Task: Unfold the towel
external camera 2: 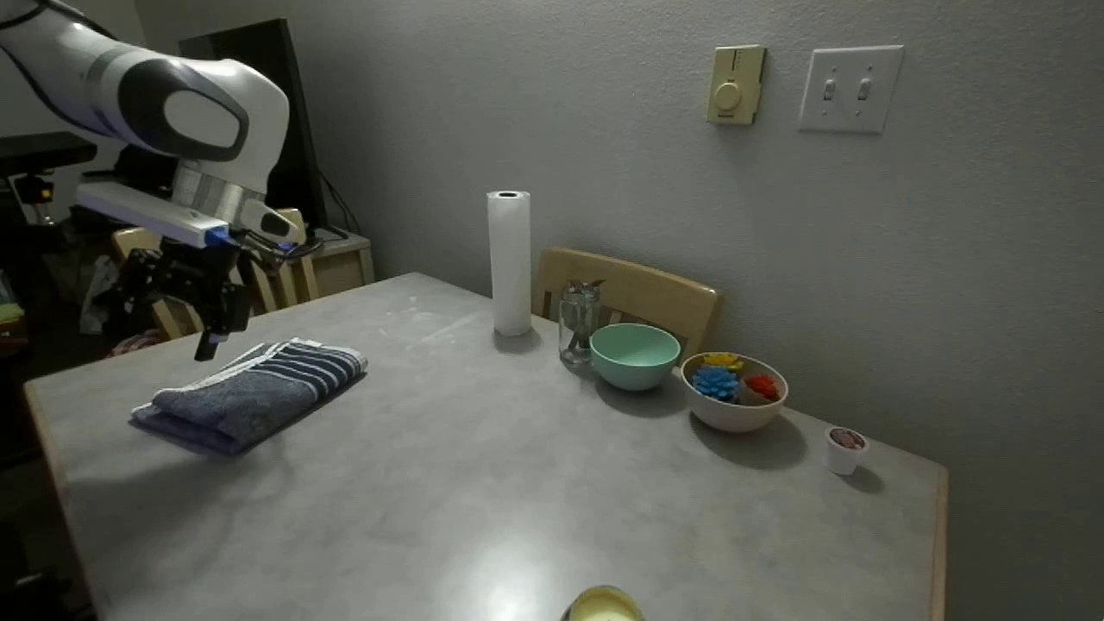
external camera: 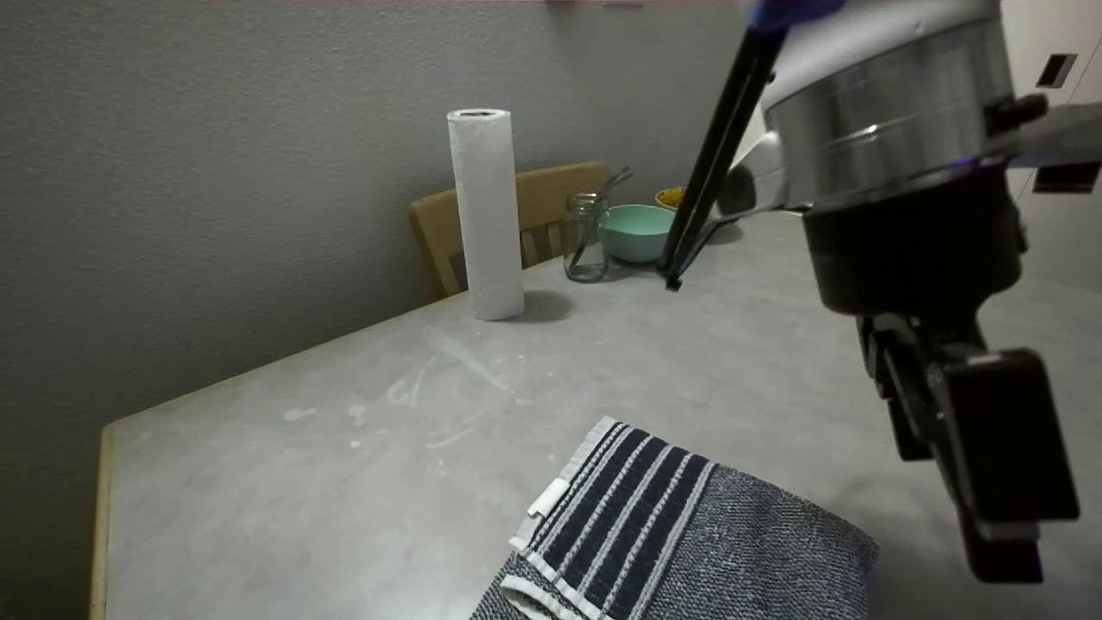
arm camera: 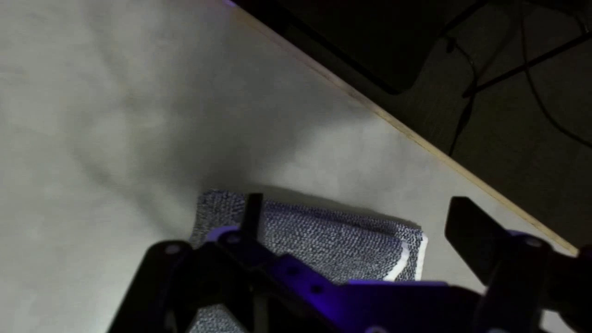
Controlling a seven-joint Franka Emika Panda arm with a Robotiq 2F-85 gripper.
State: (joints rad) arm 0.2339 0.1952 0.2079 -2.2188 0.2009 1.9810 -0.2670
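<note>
Wrist view | hand [arm camera: 356,208] spread wide near folded towel [arm camera: 323,243] | tabletop [arm camera: 356,152] shows between towel and wooden edge [arm camera: 393,120]

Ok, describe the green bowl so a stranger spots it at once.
Find the grey table, then the wooden chair between it and the wall. Near that chair, the green bowl stands between a clear glass jar and a pale bowl. Its mint colour sets it apart: the pale bowl holds yellow, blue and red pieces.
</note>
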